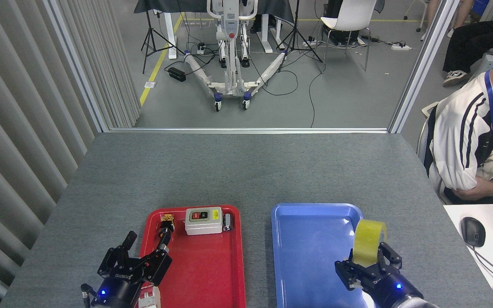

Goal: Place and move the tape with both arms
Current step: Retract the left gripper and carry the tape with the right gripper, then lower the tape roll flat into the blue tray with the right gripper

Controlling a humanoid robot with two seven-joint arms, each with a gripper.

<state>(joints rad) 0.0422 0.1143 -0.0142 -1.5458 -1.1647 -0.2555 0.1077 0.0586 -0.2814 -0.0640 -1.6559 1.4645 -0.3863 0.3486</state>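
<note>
- tape (369, 242) stands on edge, yellow roll w/ open core facing right-ish, over the right rim of the blue tray (310, 256), near that tray's far right corner.
- my right gripper (368, 267) has it clamped from below, black fingers (394, 258) wrapped on the lower part of the roll; blue light on at the wrist.
- can't tell if the roll touches the tray rim or hangs just above it.
- blue tray sits at the table's (246, 171) near edge, right of centre; i see nothing lying inside it.
- my left gripper (137, 261) is spread apart w/ nothing in it, at the left rim of the red tray (212, 265), one finger reaching over the rim toward the orange-capped push button (164, 226).
- red tray is left of the blue one, a strip of grey table between them.
- along the red tray's far edge: push button, then the grey switch box (203, 220), then a small metal cylinder (227, 221).
- person (473, 141) in white striped jacket sits off the table's right edge.
</note>
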